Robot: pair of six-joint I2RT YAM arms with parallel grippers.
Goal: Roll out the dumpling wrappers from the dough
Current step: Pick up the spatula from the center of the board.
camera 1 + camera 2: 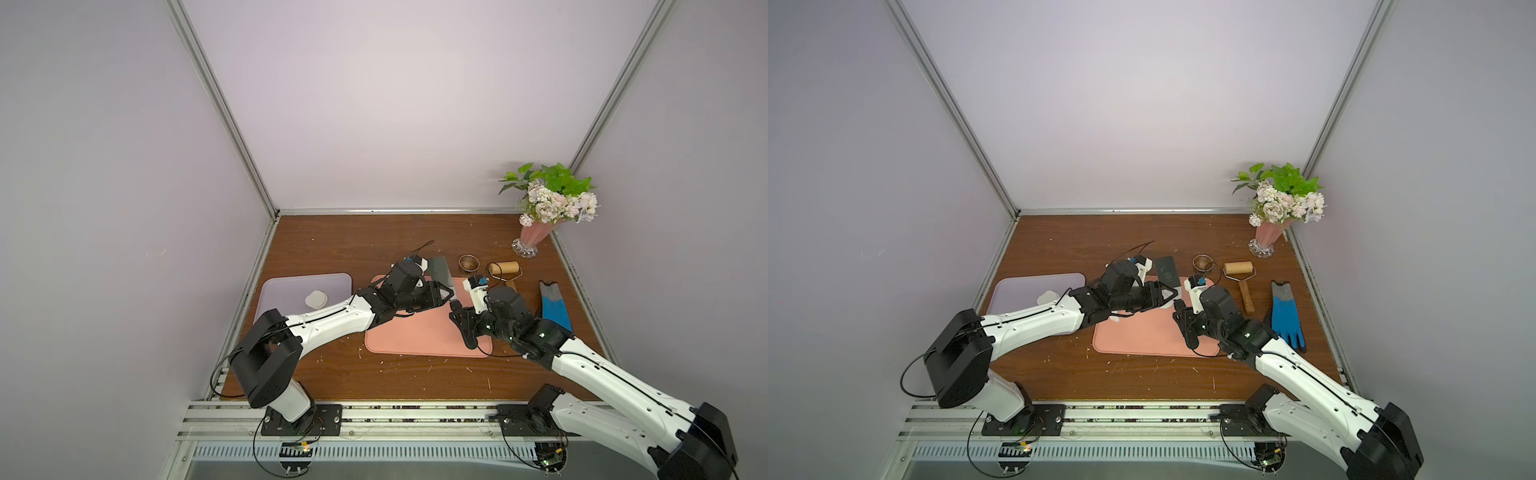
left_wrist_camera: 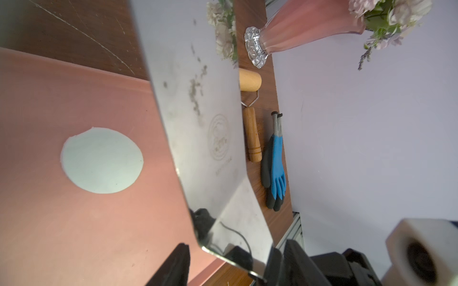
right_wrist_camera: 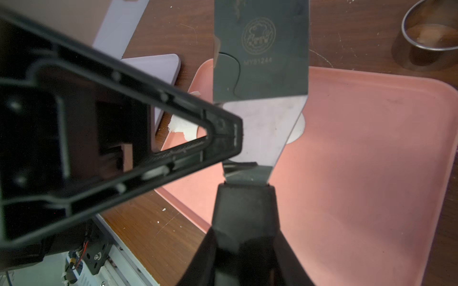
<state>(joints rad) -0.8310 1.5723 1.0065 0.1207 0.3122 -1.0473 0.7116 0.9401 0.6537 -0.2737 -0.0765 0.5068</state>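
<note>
One round white dumpling wrapper [image 2: 101,161] lies flat on the pink mat [image 1: 415,336], partly hidden behind the blade in the right wrist view [image 3: 298,128]. A ragged white scrap of dough [image 3: 183,128] sits at the mat's edge nearest the lilac tray. My right gripper [image 3: 245,235] is shut on the black handle of a steel spatula [image 3: 260,74], whose blade [image 2: 198,111] slants over the mat beside the wrapper. My left gripper [image 2: 236,244] stands open around the blade's corner, its fingers [image 2: 178,262] well apart. Both grippers meet over the mat [image 1: 1173,297].
A lilac tray [image 1: 291,286] at the left carries a small round white stack [image 1: 316,298]. Behind the mat stand a steel ring cutter [image 1: 469,262] and a wooden roller [image 1: 503,268]. A blue and black glove [image 1: 555,307] lies at the right, with a flower vase [image 1: 536,232] in the back corner.
</note>
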